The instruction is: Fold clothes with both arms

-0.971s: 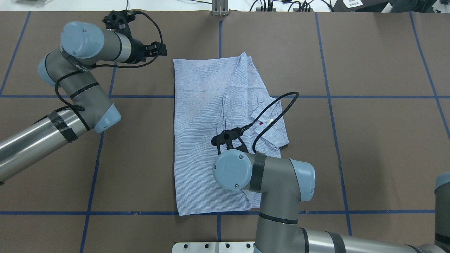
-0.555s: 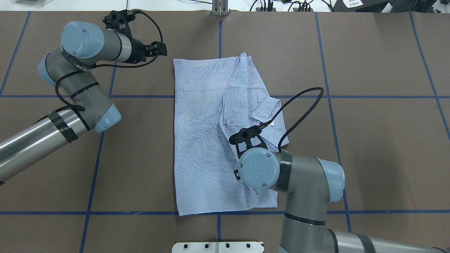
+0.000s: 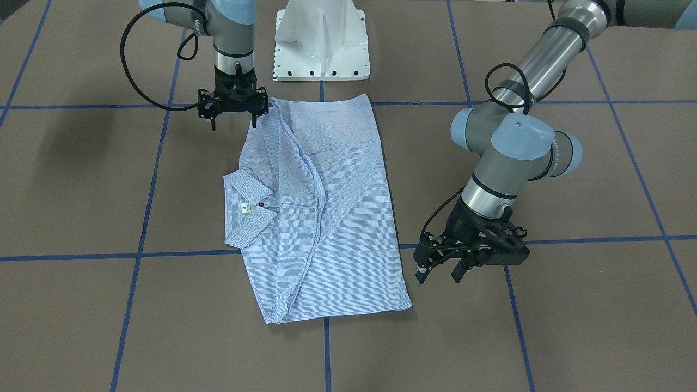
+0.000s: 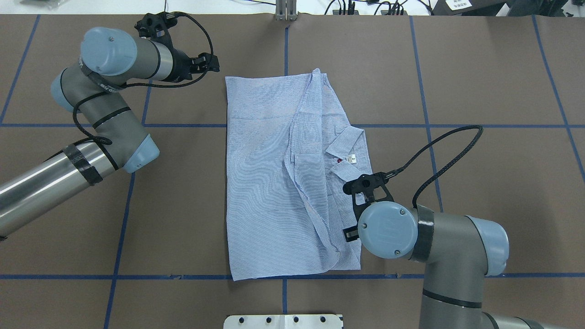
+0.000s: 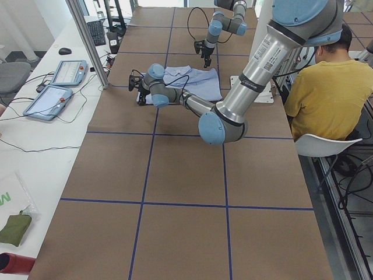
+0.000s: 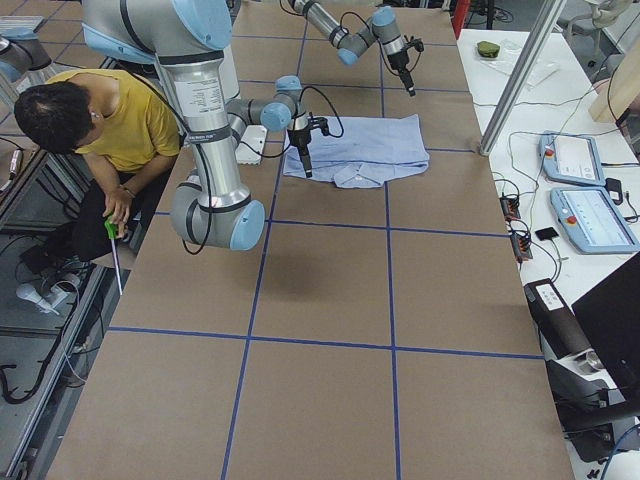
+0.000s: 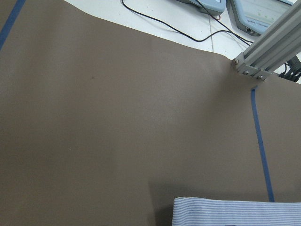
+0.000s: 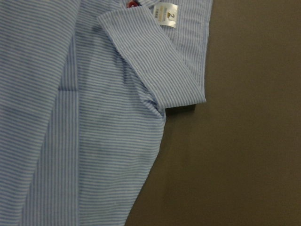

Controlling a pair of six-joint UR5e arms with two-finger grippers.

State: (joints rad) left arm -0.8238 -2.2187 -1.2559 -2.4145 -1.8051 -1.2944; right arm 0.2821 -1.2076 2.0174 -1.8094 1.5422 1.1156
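Observation:
The striped shirt (image 4: 269, 183) lies folded flat on the brown table, collar, white neck label (image 4: 351, 159) and a red button on its right side. It also shows in the front view (image 3: 326, 218). My right gripper (image 3: 234, 121) is open and empty, over the shirt's near right edge, below the collar; in the overhead view the wrist mostly hides it. The right wrist view shows the collar tip (image 8: 155, 70) and label (image 8: 165, 14). My left gripper (image 3: 438, 270) is open and empty, off the shirt's far left corner (image 7: 235, 212); it also shows in the overhead view (image 4: 210, 64).
The white pedestal base (image 3: 321, 38) stands at the near table edge. An aluminium post (image 7: 268, 47) rises at the far edge. A person in yellow (image 5: 326, 99) sits behind the robot. Teach pendants (image 6: 580, 190) lie on the side bench.
My right arm has swung right, from over the shirt's middle to its right edge, uncovering the collar and front fold. My left arm has barely moved.

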